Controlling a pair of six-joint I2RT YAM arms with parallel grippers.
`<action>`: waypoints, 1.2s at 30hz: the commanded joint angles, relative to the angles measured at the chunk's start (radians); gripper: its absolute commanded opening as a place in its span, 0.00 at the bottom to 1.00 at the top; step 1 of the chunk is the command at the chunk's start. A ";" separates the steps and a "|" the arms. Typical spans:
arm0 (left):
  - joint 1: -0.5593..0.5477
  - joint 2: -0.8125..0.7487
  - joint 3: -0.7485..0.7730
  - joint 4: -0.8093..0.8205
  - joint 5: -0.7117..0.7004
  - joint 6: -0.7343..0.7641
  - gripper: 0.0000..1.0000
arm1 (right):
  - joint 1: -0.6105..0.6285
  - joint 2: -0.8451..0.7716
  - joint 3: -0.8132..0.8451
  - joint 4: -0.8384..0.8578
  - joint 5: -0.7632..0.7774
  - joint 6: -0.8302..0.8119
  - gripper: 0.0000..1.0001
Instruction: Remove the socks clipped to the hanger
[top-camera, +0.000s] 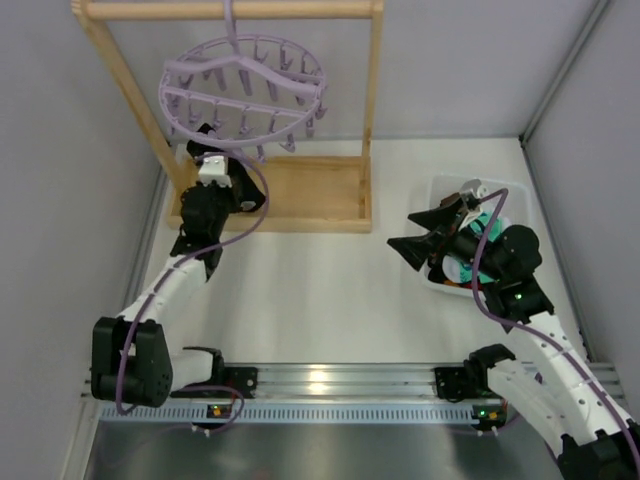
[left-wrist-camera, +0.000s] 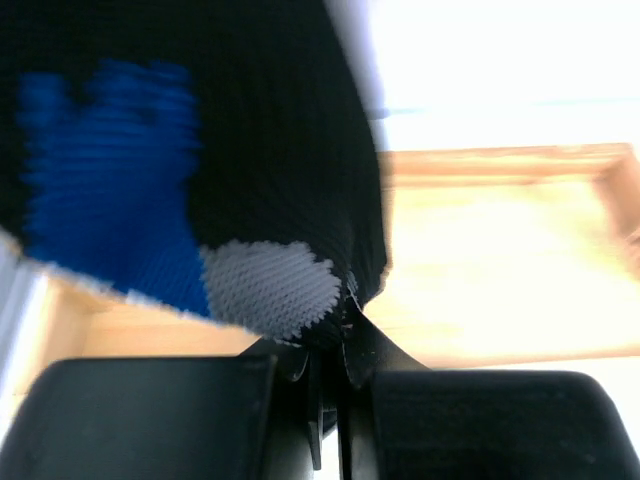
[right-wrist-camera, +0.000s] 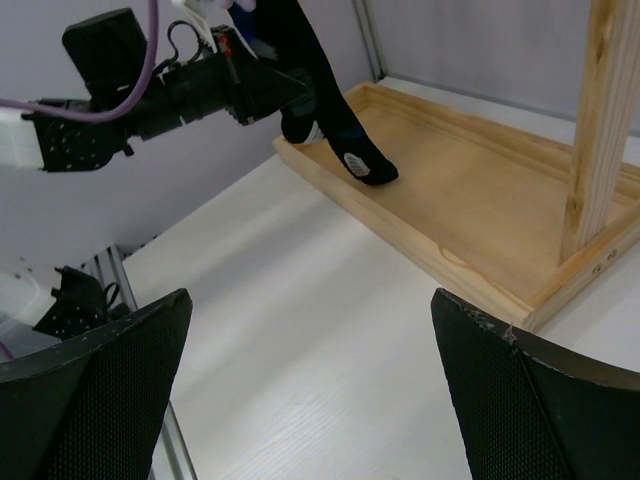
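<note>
The left gripper (top-camera: 205, 142) reaches up under the 7 o'clock rim of the lilac hanger (top-camera: 243, 85), which hangs by its hook from the top bar of the wooden rack (top-camera: 372, 110) at the table's 11 o'clock. Its jaws are pinched nearly together on a black sock (left-wrist-camera: 250, 150) with blue and white patches. In the left wrist view the fabric fills the frame from 9 to 1 o'clock above the fingertips, with its lower edge caught between them. In the right wrist view the sock runs down through that gripper, its toe down at the rack's tray base (right-wrist-camera: 480, 190) (its top end leaves the frame, so I cannot tell whether a peg grips it). The right gripper (top-camera: 402, 230) sits well apart at the table's 3 o'clock, jaws spread wide and holding nothing, just beside a white bin (top-camera: 440, 183) in which other socks (top-camera: 491, 224), teal and orange among them, lie.
</note>
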 joint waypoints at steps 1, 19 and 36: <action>-0.177 -0.063 -0.030 0.090 -0.311 -0.055 0.00 | 0.017 -0.037 0.034 -0.013 0.095 0.039 1.00; -0.854 0.142 0.132 0.084 -1.125 0.054 0.00 | 0.230 0.116 0.431 -0.345 0.413 -0.040 1.00; -0.914 0.360 0.335 0.087 -1.199 0.235 0.00 | 0.660 0.853 1.379 -0.831 1.042 -0.400 0.82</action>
